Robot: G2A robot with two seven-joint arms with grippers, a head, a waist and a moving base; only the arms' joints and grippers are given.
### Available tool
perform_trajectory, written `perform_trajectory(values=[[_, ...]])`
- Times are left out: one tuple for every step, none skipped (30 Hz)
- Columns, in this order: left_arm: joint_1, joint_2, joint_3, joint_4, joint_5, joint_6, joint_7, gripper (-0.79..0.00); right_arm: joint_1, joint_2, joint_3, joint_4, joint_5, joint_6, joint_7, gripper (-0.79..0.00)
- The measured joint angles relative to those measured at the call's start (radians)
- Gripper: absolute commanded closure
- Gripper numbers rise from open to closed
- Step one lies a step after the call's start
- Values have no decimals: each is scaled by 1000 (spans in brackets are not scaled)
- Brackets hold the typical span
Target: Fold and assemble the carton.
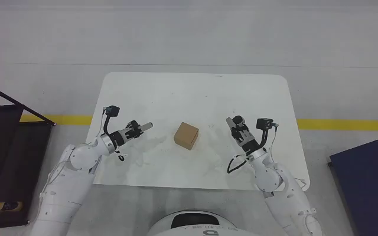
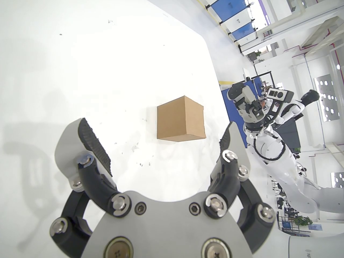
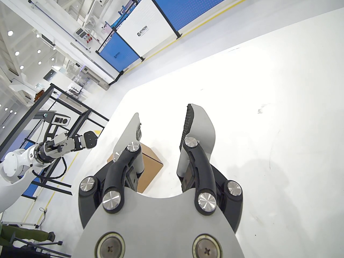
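Carton (image 1: 186, 135): stands on the table (image 1: 195, 94), mid-surface, closed into a cube. Assembly appears complete, with no open flaps visible. Left gripper (image 1: 143, 126) and right gripper (image 1: 230, 121) flank it, apart, both spread and empty.

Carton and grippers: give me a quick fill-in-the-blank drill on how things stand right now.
1. The carton rests on the white table, ____ the two grippers.
2. The left gripper is ____, not shut.
3. The right gripper is open and holds ____.
4. The carton's colour is ____.

Missing words: between; open; nothing; brown.
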Motion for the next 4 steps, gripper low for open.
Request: perform_trajectory(values=[[0,0,0,0,0,0,0,-784,0,0,0,0,0,0,0,-341],[0,0,0,0,0,0,0,-784,0,0,0,0,0,0,0,-341],[0,0,0,0,0,0,0,-784,0,0,0,0,0,0,0,-341],[0,0,0,0,0,0,0,-784,0,0,0,0,0,0,0,-341]])
